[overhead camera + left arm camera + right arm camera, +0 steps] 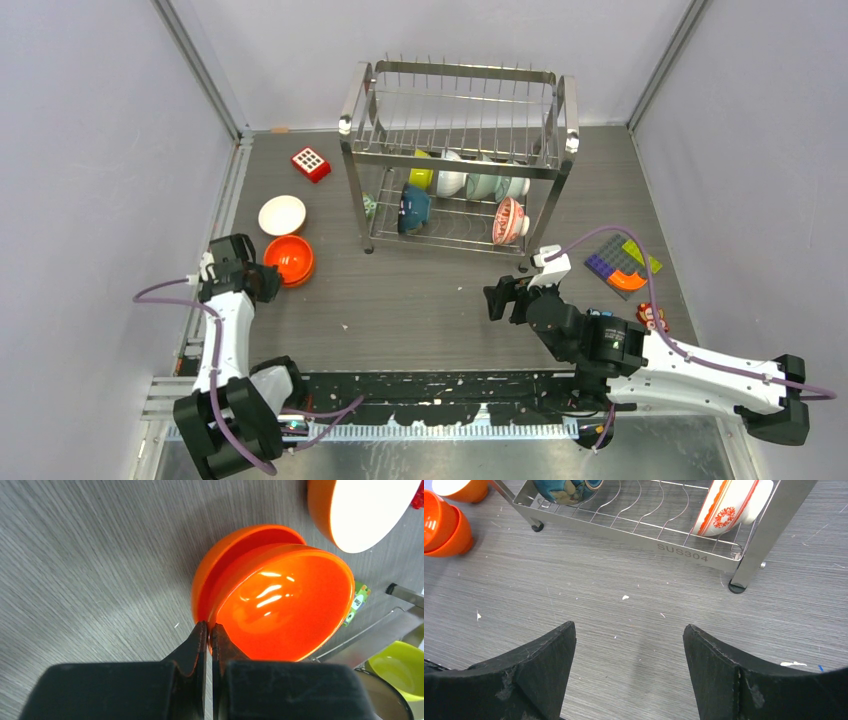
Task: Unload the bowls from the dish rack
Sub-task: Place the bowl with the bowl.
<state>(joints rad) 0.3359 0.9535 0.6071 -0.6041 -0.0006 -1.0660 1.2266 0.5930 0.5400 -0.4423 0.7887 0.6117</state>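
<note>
Found the left arm (222,330) rising from its base at 7 o'clock of the tabletop (430,300), its white link running toward 12 o'clock and the wrist bent so the head faced 3 o'clock and down. Saw the left fingers (196,647) pressed shut with only a hairline between the tips, right at the near rim of the orange bowls (280,605), two nested one inside the other and tilted. Could not tell whether that thin rim was pinched or merely touched. Placed the nested pair at 9 o'clock of the tabletop, with a white-lined orange bowl (282,215) just beside it toward 12 o'clock, sitting upright. Found the right arm (690,365) lying low across 4 to 5 o'clock, with the wrist reaching toward 10 o'clock and ending near the front right leg of the dish rack (452,164). Saw the right fingers (531,672) spread wide above bare tabletop, gripping nothing and touching nothing. Located the rack at 12 o'clock, upright on its feet, with bowls inside. Noted a dark blue bowl (413,208) and a red-and-white patterned bowl (508,220) standing on edge at the front of the lower tier, toward 9 and 3 o'clock of it respectively. Noted a lime-yellow bowl (422,176), a white bowl (450,180) and a pale teal bowl (487,186) in a row behind them. Spotted a red block with white dots (311,163) at 11 o'clock, beside the rack, and flat toy bricks (622,265) at 3 o'clock.
</note>
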